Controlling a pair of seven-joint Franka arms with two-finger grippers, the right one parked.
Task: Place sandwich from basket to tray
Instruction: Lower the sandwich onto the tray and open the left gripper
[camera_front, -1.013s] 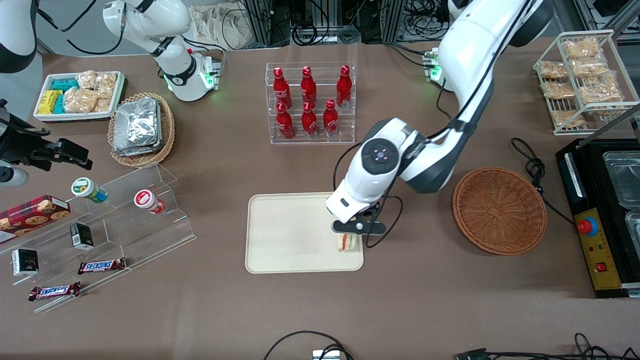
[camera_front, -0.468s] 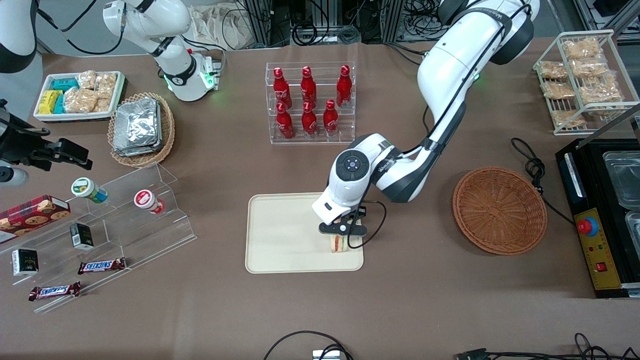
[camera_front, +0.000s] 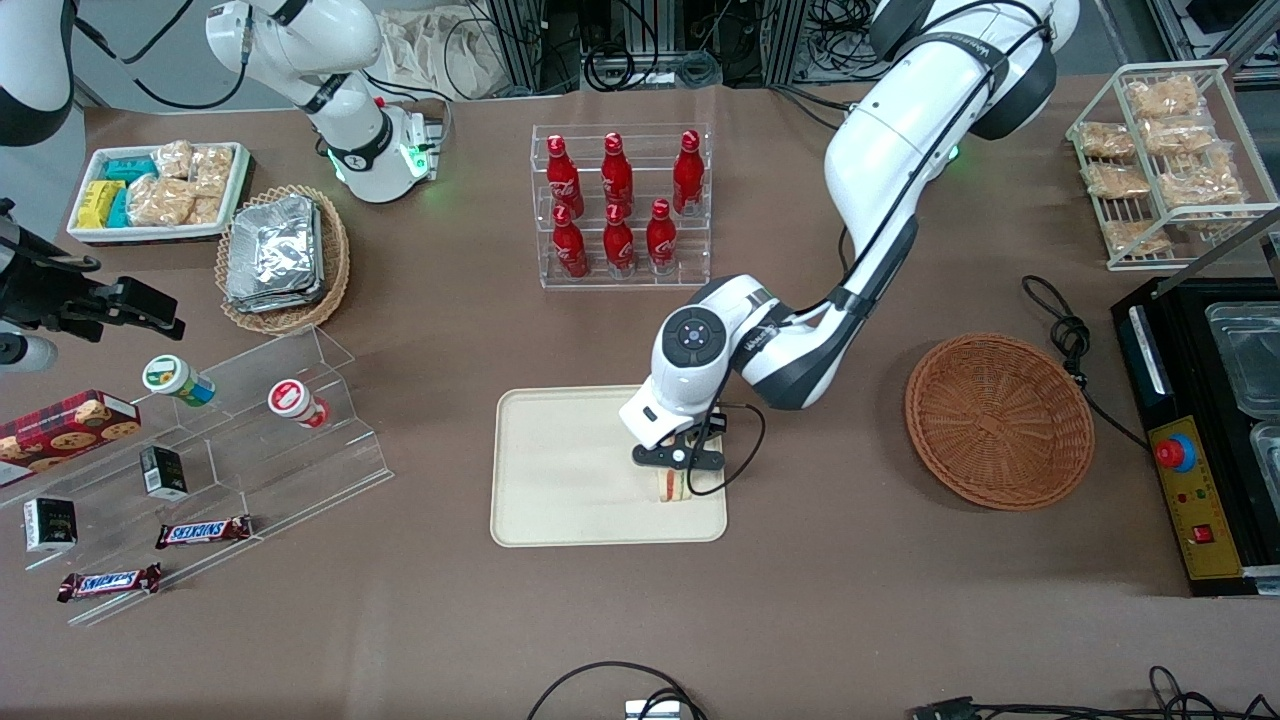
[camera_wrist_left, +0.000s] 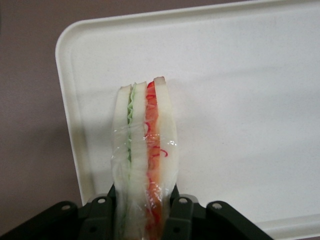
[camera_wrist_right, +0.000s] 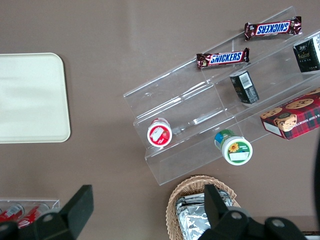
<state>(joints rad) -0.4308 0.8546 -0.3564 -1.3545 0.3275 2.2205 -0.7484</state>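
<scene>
A wide bench (camera_front: 420, 620) under a plain brown cover filled the scene, evenly lit, with soft shadows only. At its far edge, metal framing (camera_front: 520, 40) stood over tangled black cables (camera_front: 640, 60). More cable (camera_front: 600, 680) lay at the near edge.

— Where's the sandwich (camera_wrist_left: 145, 150)?

— Clamped on edge between the fingers of the gripper (camera_front: 672, 478), over the tray (camera_front: 560, 470), at the tray's end toward the working arm. Pale bread in clear wrap, green and red layers showing (whether it touches the tray can't be told).

— And the basket (camera_front: 998, 420)?

— Round reddish-brown wicker, on the table well apart from the cream tray, toward the working arm's end.
</scene>
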